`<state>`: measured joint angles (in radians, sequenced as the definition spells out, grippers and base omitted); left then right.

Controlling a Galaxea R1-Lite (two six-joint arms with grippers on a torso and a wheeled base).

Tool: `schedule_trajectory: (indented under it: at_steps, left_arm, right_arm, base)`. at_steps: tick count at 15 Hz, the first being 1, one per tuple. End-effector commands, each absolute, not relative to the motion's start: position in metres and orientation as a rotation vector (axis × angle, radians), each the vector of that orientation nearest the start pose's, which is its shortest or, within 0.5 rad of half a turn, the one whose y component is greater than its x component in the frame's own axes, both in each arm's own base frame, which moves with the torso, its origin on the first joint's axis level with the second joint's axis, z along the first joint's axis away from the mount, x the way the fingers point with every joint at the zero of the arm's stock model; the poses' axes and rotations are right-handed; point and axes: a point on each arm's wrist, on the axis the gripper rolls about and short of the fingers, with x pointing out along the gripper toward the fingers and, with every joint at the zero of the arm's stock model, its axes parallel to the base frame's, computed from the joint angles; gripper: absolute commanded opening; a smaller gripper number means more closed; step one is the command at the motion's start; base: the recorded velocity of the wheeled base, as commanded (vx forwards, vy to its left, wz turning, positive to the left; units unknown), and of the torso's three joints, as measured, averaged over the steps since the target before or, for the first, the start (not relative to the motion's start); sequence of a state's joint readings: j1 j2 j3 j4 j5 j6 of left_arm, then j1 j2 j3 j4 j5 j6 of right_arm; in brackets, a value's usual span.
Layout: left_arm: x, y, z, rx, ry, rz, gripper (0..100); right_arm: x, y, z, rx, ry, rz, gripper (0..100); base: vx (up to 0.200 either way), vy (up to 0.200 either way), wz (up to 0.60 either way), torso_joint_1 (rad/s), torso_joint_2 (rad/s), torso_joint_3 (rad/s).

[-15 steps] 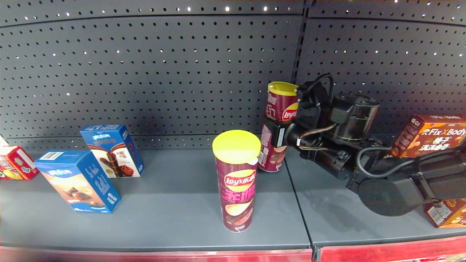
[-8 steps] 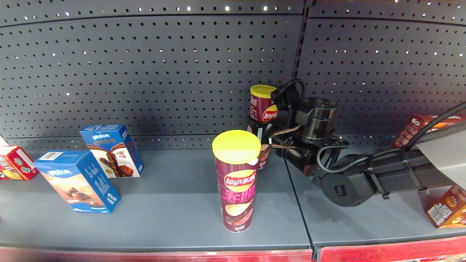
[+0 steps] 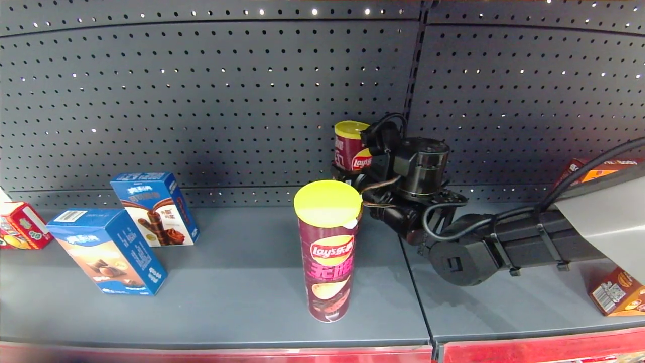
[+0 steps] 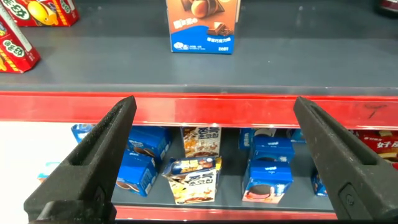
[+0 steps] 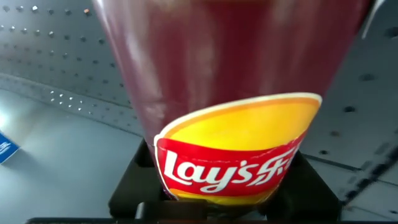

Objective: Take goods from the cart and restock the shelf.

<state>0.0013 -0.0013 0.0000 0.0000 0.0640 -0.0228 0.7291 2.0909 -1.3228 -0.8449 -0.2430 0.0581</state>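
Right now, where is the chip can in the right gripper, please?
In the head view, the held chip can is upright near the pegboard, just behind and slightly right of the standing chip can.

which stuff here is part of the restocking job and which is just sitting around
Job: held can, right tool, shelf.
Lying about: front can, blue boxes, red box, brown boxes, left tool.
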Motion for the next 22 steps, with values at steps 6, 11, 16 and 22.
schedule_trajectory:
  at_steps: [6, 11, 16, 22]
  left_arm:
    - [-0.023, 0.001, 0.075, -0.023, -0.001, 0.066, 100]
    - [-0.023, 0.001, 0.075, -0.023, -0.001, 0.066, 100]
    - [-0.023, 0.001, 0.075, -0.023, -0.001, 0.066, 100]
    - [-0.023, 0.001, 0.075, -0.023, -0.001, 0.066, 100]
  right_arm:
    - [0.323, 0.283, 0.196, 0.088, -0.041, 0.491, 0]
    - [0.323, 0.283, 0.196, 0.087, -0.039, 0.491, 100]
    - [0.317, 0.275, 0.189, 0.071, -0.006, 0.490, 100]
    - [0.295, 0.247, 0.184, 0.036, 0.059, 0.483, 100]
  base:
    - [0.000, 0.000, 0.00, 0.000, 0.00, 0.000]
    - [0.000, 0.000, 0.00, 0.000, 0.00, 0.000]
    - [0.000, 0.000, 0.00, 0.000, 0.00, 0.000]
    - [0.000, 0.000, 0.00, 0.000, 0.00, 0.000]
